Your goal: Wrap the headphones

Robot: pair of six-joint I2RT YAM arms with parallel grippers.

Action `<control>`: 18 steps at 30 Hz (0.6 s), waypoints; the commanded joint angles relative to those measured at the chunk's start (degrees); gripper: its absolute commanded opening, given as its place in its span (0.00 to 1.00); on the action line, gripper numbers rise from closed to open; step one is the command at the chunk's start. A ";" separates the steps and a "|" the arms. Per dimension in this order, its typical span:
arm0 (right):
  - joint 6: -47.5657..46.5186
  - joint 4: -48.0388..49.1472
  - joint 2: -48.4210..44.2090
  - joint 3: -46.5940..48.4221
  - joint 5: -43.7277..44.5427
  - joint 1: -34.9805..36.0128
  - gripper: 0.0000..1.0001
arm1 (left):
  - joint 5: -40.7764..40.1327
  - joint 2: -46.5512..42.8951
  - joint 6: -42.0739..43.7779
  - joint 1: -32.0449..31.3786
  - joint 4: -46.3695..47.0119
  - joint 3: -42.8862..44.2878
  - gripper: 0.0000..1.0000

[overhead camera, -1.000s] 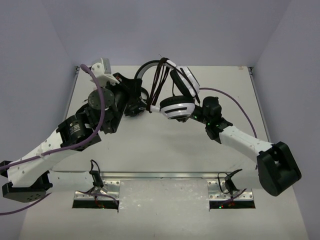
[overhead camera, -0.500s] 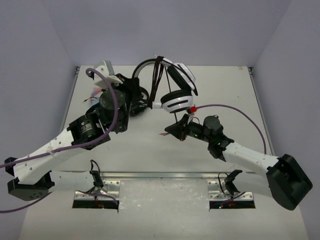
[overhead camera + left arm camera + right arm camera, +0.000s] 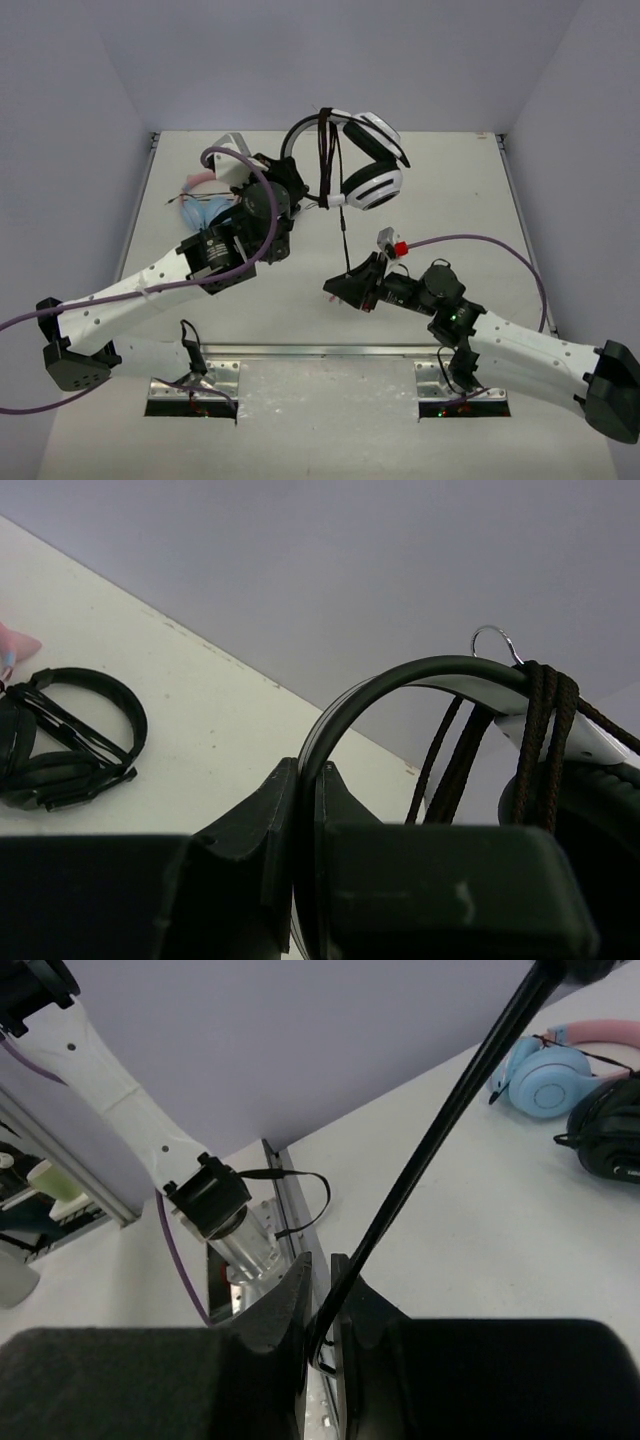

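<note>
Since the earlier frame, the headphones (image 3: 372, 183) have swung away from your right gripper (image 3: 320, 1295), which has drawn back toward its base, pulling the cable (image 3: 440, 1130) taut. Several turns already sit on the headband. Your left gripper (image 3: 305, 780) is clamped on that headband, and the right pinches the cable. Judgement: another turn is ready.

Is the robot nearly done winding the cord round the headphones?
Partly. Done: several loops of the thin black cable sit around the headband of the white over-ear headphones. In hand: the left hand clamps the headband, the right hand pinches the loose cable. Left: that hanging stretch needs winding.
</note>
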 commanded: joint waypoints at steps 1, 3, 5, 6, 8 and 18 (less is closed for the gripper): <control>4.99 6.09 1.82 -1.97 -1.09 0.66 0.13 | -2.61 -1.12 -7.92 -0.41 10.91 1.44 0.00; 5.95 8.20 4.72 -1.98 -1.35 0.83 0.04 | -2.87 -0.94 -8.28 -0.85 10.99 1.53 0.00; 6.92 10.92 7.17 -2.06 -1.26 1.10 0.01 | -3.83 -0.85 -8.28 -1.47 11.08 1.53 0.00; 7.80 11.80 7.80 -2.06 -1.26 1.19 0.01 | -4.10 -0.85 -8.19 -1.56 11.08 1.44 0.00; 8.07 13.92 8.77 -2.06 -0.65 1.98 0.01 | -4.19 -0.94 -8.19 -1.56 11.26 1.18 0.00; 4.82 0.23 4.99 3.38 9.98 11.11 0.03 | -7.96 -0.85 3.21 -1.64 23.28 -2.51 0.00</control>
